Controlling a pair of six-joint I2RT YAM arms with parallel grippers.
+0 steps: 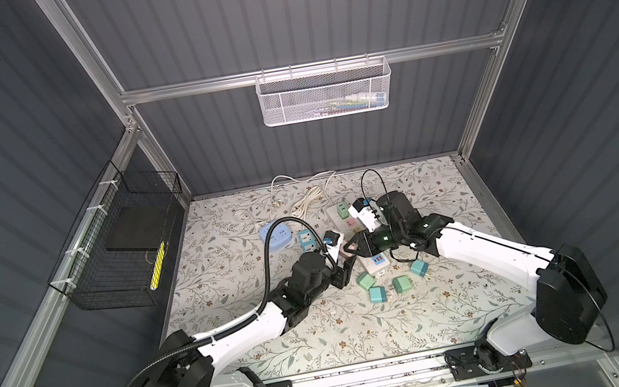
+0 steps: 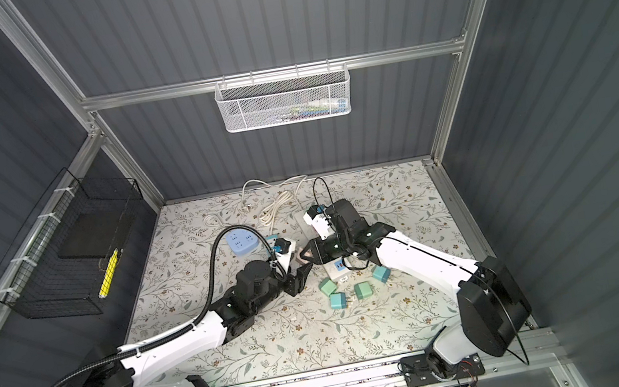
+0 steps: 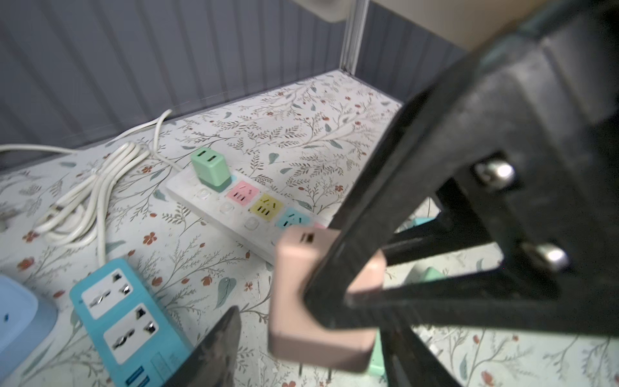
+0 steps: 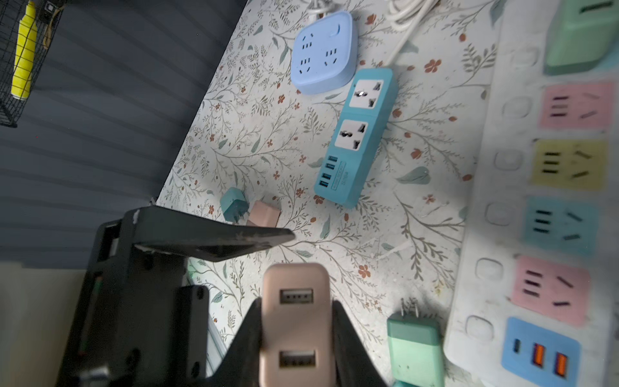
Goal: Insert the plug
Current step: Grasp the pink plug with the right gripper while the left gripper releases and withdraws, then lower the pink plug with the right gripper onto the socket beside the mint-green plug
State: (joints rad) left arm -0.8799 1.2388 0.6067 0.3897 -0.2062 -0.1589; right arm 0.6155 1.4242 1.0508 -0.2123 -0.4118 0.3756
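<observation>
Pink plug (image 4: 294,321) clamped in my right gripper (image 1: 351,247); left gripper (image 1: 348,267) parted, clear. Power strip (image 1: 351,222) at one o'clock; insertion not yet done.

Grey ribbed walls (image 1: 311,4); floral tabletop (image 1: 322,339)

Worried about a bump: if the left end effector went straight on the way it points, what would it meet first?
Most likely the pink charger, clamped in the right end effector, just ahead of the open left end effector. The exact gap is hard to judge.
</observation>
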